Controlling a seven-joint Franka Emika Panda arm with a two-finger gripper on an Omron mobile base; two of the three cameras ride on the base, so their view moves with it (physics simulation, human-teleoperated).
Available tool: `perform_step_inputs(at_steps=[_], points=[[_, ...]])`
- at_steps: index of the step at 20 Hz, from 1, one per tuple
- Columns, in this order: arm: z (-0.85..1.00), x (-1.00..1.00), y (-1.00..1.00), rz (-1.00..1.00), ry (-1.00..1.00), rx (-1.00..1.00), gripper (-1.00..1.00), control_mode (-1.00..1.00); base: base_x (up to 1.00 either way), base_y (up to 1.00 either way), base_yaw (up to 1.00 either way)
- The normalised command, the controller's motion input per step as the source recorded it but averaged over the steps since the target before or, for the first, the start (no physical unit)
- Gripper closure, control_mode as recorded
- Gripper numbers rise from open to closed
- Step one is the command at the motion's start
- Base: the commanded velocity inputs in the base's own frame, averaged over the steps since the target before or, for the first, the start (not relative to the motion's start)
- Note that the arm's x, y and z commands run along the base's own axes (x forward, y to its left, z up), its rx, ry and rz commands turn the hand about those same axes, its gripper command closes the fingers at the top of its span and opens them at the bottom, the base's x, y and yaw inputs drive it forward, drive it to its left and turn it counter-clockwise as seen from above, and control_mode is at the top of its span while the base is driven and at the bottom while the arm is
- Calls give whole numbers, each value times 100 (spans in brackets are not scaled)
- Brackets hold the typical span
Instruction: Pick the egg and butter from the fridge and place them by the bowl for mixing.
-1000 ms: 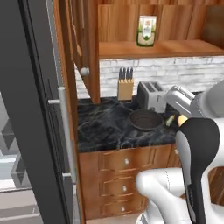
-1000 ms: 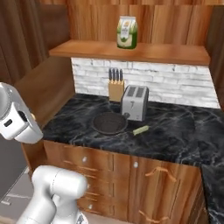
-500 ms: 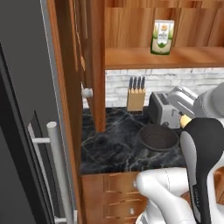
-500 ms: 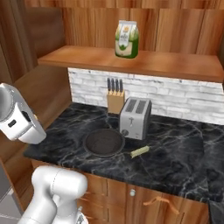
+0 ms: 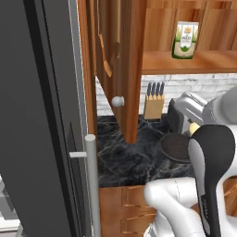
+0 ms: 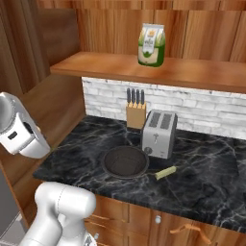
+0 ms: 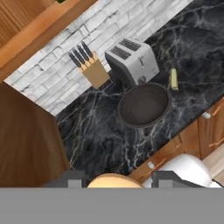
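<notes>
In the hand view my gripper [image 7: 115, 183] is shut on the egg [image 7: 114, 179], a yellow-orange ball that shows between the two dark finger tips. It hangs high above the counter's near edge. Below it the dark round bowl [image 7: 144, 105] sits on the black marble counter [image 7: 96, 140] in front of the silver toaster [image 7: 131, 59]. The butter [image 7: 173, 78], a pale yellow stick, lies flat on the counter just beside the bowl [image 6: 126, 161]; the right base view also shows this butter [image 6: 166, 172]. The fridge's dark grey door [image 5: 37, 115] stands at the left with its silver handle [image 5: 91, 185].
A knife block [image 6: 135, 114] stands against the white brick wall beside the toaster [image 6: 159, 132]. A green carton [image 6: 151, 44] sits on the wooden shelf above. A wooden cabinet side [image 5: 125, 69] with a round knob stands between fridge and counter. Drawers run below the counter.
The whole picture has shifted as the base moved, so the counter, bowl and toaster now sit closer and the fridge door fills more of the left. The egg stays in the gripper.
</notes>
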Motion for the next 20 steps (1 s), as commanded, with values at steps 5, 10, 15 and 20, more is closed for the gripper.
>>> perform_step_inputs(at_steps=[5, 10, 15, 20], points=[[-57, 18, 5, 5, 11, 0, 100, -100, 0, 0, 0], [-79, 41, 15, 13, 9, 0, 100, -100, 0, 0, 0], [-41, 94, 0, 5, 2, -2, 100, -100, 0, 0, 0], [-43, 93, -2, 0, 2, 0, 100, -100, 0, 0, 0]])
